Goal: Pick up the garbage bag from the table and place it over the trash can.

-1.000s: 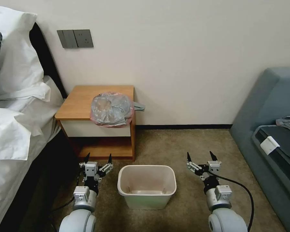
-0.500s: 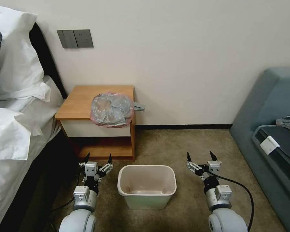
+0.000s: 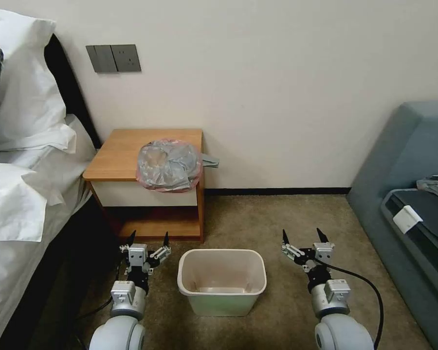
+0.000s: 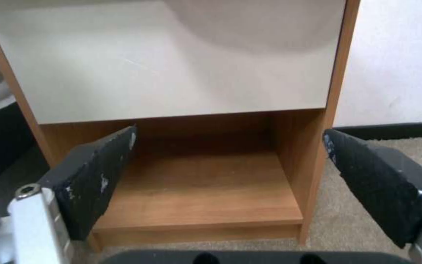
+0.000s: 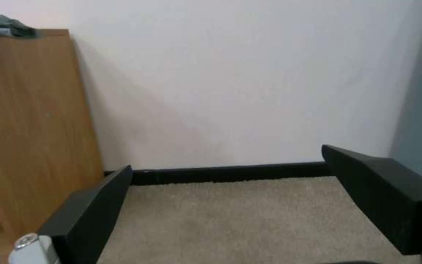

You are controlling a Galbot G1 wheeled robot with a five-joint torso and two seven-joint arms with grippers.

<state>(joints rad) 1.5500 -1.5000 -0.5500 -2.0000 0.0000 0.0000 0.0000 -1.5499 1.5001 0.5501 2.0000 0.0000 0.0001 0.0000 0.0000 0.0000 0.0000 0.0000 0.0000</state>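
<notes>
Nearest the robot, both arms sit low over the carpet with nothing in hand: the left gripper point(image 3: 148, 239) hangs just beside the left wall of the trash can point(image 3: 222, 291), its jaws spread wide and empty, and the left wrist view looks between its pads point(image 4: 93, 183) straight at the nightstand's white front panel point(image 4: 172, 62) and lower shelf point(image 4: 196, 190). The right gripper point(image 3: 301, 236) hovers on the far side of the can, likewise released and holding nothing, pointed at bare wall and skirting. Between them the trash can stands upright on the carpet point(image 3: 277, 214), unlined, its rolled rim bare. Beyond it, the table point(image 3: 124, 150) stands against the wall beside the bed point(image 3: 24, 194), and the garbage bag point(image 3: 168, 164) lies crumpled on the right front corner of its top, pink-red rim draped slightly over the front edge, untouched by either gripper. Assessment: no step of the task is complete. Outstanding items are the reach up to the table top, the grasp of the bag, the carry to the can, and the fitting of the bag over the rim.
</notes>
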